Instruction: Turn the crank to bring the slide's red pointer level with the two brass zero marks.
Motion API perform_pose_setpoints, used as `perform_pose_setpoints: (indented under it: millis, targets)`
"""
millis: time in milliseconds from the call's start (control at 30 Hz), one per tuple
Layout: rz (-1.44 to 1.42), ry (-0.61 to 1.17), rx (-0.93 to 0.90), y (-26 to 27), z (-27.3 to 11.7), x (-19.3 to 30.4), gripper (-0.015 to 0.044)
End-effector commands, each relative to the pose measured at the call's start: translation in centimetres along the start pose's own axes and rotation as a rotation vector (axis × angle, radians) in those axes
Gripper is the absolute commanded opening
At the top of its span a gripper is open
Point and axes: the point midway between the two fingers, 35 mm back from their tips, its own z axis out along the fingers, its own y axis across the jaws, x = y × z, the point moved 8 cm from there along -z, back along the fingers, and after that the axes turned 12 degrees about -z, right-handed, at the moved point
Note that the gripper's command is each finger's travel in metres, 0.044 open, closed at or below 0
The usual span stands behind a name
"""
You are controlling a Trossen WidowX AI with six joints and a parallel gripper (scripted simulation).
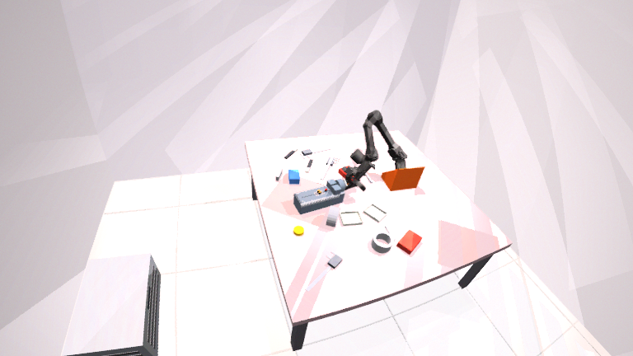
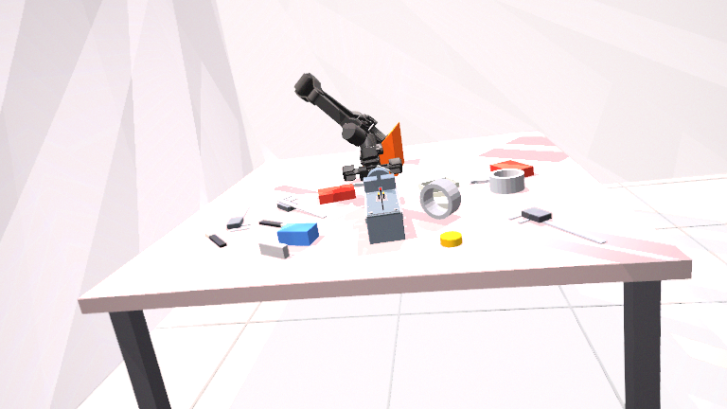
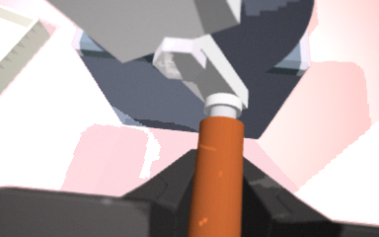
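Observation:
The slate-blue crank machine (image 1: 319, 203) (image 2: 385, 227) stands on the table, with its crank end toward the arm. The slide's small red pointer (image 1: 325, 189) (image 2: 381, 188) is on the crank side of the brass marks (image 1: 319, 191), apart from them, not level. In the wrist view the grey crank arm (image 3: 224, 74) slants from its hexagonal hub, at upper left, down to the orange handle (image 3: 221, 143). My gripper (image 3: 213, 160) (image 2: 373, 171) is shut on this handle, one dark finger on each side. The exterior view hides the handle behind the machine.
A red block (image 1: 343, 170) (image 2: 336, 193) lies beside the gripper. An orange panel (image 1: 403, 180) (image 2: 392, 148) stands near the arm's base. A grey ring (image 1: 331, 217) and shallow trays lie beside the machine; one tray's wall (image 3: 25, 56) shows at the wrist view's left. A blue block (image 1: 293, 177) (image 2: 297, 235) lies farther off.

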Motion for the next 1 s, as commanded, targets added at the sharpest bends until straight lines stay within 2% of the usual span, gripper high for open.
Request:
perform_pose_setpoints:
  millis: [0,967]
  targets:
    - [0.007,0.0,0.019,-0.7,-0.4,-0.2,0.0]
    - [0.008,-0.001,0.018,-1.5,-3.0,-2.7,0.0]
